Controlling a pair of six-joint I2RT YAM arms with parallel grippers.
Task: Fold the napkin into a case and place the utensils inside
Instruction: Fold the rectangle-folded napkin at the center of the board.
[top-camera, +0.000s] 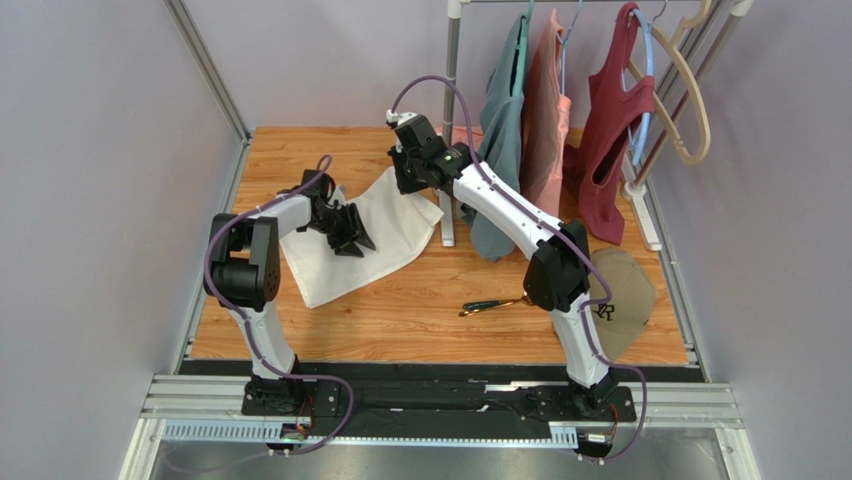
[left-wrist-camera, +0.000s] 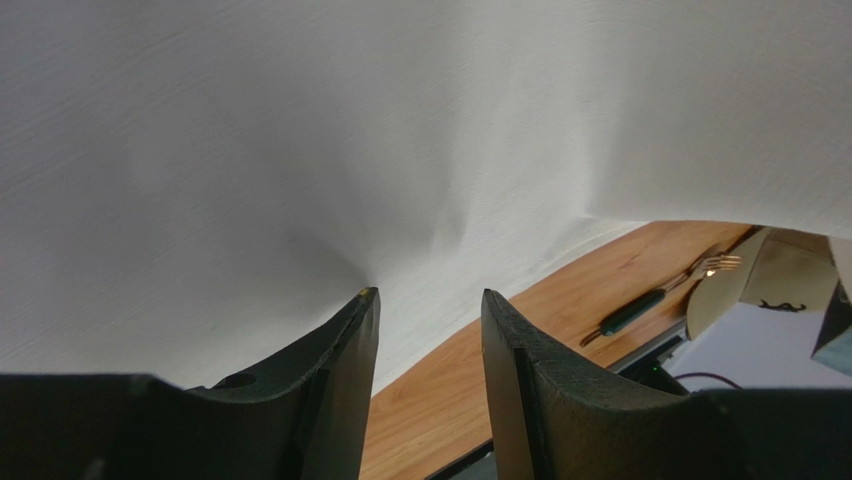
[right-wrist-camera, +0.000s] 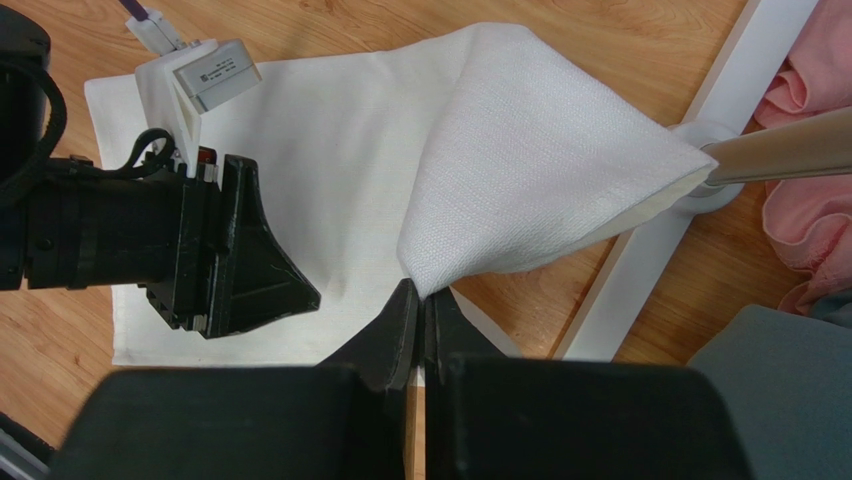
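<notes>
A wooden bench (top-camera: 400, 325) carries a white napkin (top-camera: 320, 270), spread flat left of centre with its far right corner raised off the wood. A white garment-rack foot (top-camera: 447, 230) rests just beside the napkin's right edge. Dark-handled, gold-headed utensils (top-camera: 495, 303) lie to the napkin's right, well apart, with a tan baseball cap (top-camera: 625, 300) farther right again.

place: robot lab test cell, pretty sure | clues: plain grey walls (top-camera: 100, 150), aluminium frame posts (top-camera: 210, 70), wooden table (top-camera: 420, 320) on a metal rail base (top-camera: 200, 405), staged clothes rack (top-camera: 452, 90)
</notes>
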